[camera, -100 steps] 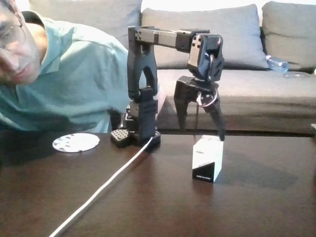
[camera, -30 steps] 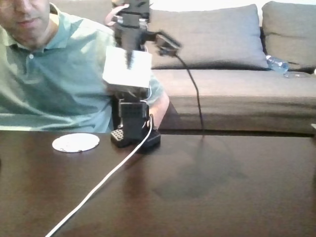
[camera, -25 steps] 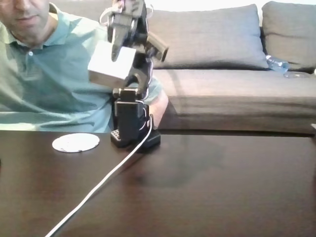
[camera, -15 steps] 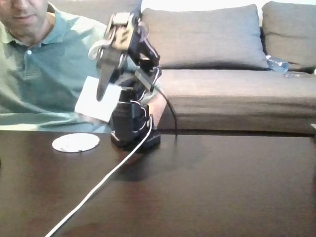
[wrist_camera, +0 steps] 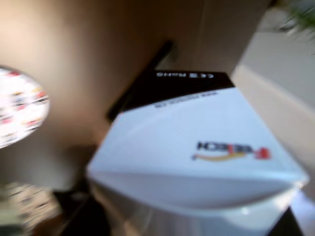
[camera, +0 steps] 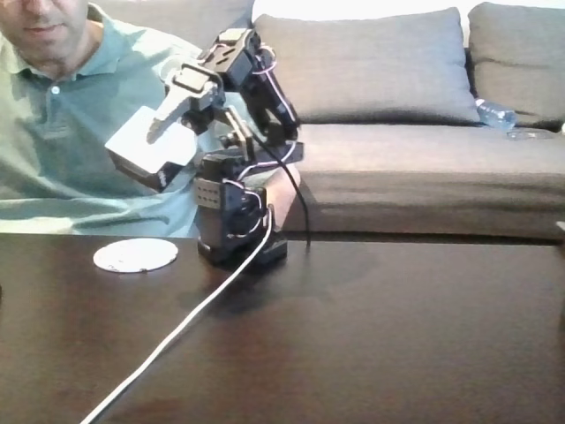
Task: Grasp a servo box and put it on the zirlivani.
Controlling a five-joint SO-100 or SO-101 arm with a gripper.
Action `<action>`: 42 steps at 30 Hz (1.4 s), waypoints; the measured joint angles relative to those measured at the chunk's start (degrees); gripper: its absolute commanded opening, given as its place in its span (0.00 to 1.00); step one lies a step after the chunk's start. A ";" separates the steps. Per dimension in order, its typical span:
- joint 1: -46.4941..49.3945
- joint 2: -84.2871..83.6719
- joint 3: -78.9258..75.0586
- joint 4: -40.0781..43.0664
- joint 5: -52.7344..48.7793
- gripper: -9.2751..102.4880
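Observation:
The servo box [camera: 146, 150], white with a black lower part, hangs tilted in the air above and slightly right of the zirlivani [camera: 135, 255], a flat white disc on the dark table. My gripper [camera: 159, 132] is shut on the box, with one finger [camera: 172, 106] lying across its top. In the wrist view the box [wrist_camera: 197, 147] is close and blurred, its black end with white text pointing away. The disc [wrist_camera: 19, 113] shows at the left edge there.
The arm's base [camera: 238, 243] stands right of the disc, and a white cable [camera: 177, 331] runs from it toward the table's front. A person in a green shirt [camera: 62, 132] sits just behind the table. A grey sofa [camera: 424, 132] is behind.
The arm has swung left and risen with the box, from the table toward the disc. The box has tilted further.

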 measured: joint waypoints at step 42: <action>16.79 0.97 34.28 -16.79 5.71 0.18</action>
